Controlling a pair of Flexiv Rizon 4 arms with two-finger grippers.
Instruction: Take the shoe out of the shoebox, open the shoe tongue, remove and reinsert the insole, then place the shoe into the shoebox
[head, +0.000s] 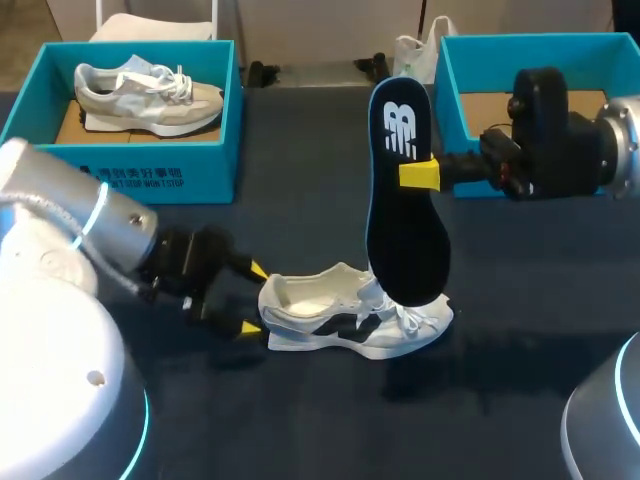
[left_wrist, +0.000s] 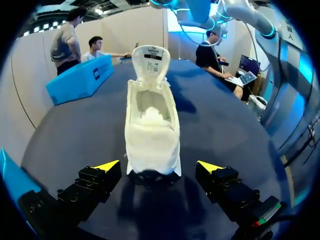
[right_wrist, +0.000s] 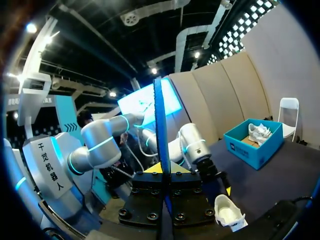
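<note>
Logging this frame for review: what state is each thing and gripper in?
shoe: on table, tongue open, insole out.
insole: held upright over the shoe.
right gripper: shut on insole.
left gripper: open, at shoe's heel.
left shoebox: open, another shoe inside.
right shoebox: open.

Even overhead light casts soft shadow beside the shoe (head: 350, 325).

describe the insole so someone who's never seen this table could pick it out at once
On the dark table, find the white shoe sitting on the bare tabletop near the middle. Standing upright over its laced end, pinched in the right arm's yellow-tipped jaws, is the insole. It is the only flat, black, foot-shaped piece in sight, with a white logo near its top.
</note>
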